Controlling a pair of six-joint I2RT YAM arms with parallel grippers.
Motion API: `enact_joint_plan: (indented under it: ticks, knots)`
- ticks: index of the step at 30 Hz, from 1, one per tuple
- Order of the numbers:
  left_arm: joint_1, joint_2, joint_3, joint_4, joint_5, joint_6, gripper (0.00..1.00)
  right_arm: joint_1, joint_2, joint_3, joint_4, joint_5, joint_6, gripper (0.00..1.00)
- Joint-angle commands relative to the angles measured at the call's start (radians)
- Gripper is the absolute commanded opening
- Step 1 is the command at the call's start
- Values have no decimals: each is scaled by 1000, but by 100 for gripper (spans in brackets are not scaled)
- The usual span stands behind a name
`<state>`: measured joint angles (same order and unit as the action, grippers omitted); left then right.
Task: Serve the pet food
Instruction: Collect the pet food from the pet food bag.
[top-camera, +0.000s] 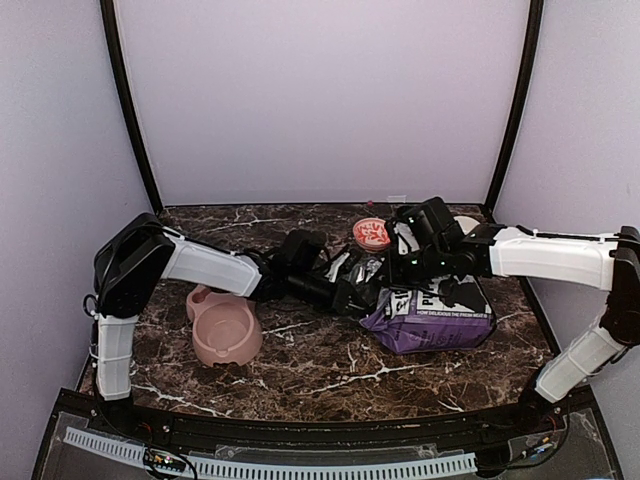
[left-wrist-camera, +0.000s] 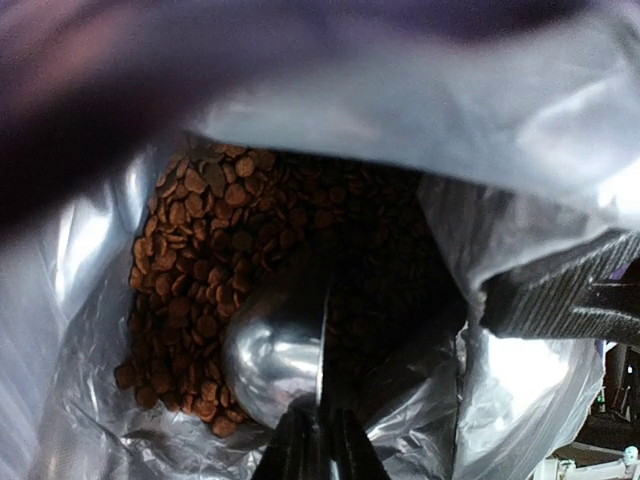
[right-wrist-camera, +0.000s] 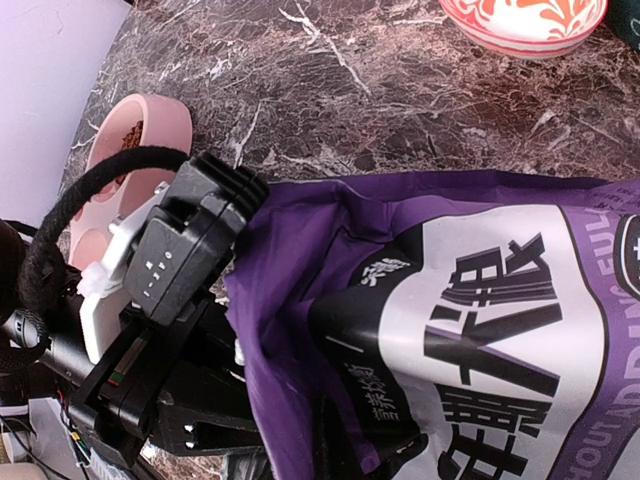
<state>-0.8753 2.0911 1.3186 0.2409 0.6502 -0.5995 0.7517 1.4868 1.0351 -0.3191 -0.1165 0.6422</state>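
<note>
**Scooping kibble, spill risk ahead**

Digging a metal scoop into the kibble heap inside the purple bag, left gripper clamped on its handle, right gripper pinched shut on the bag's lip. Could snag the foil coming out, or tip pellets onto the marble tabletop before the pink double bowl.

Left arm: extended rightward over the middle of the counter; left end effector pinched on the handle of a metal scoop. Right arm: extended leftward from the right edge; right end effector fully closed.
</note>
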Motion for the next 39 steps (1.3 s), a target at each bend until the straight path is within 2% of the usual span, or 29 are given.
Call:
enact_joint_plan:
  ticks: [1,21,39]
  knots:
    - [-19,25,-53,81,83,-92,0,10,-15,-22,0,-21,15,0]
    - [-15,7,-97,204,168,-190,0,10,-38,-44,-1,-6,19,0]
    - [33,-106,-218,277,173,-245,0,10,-43,-42,2,26,27,0]
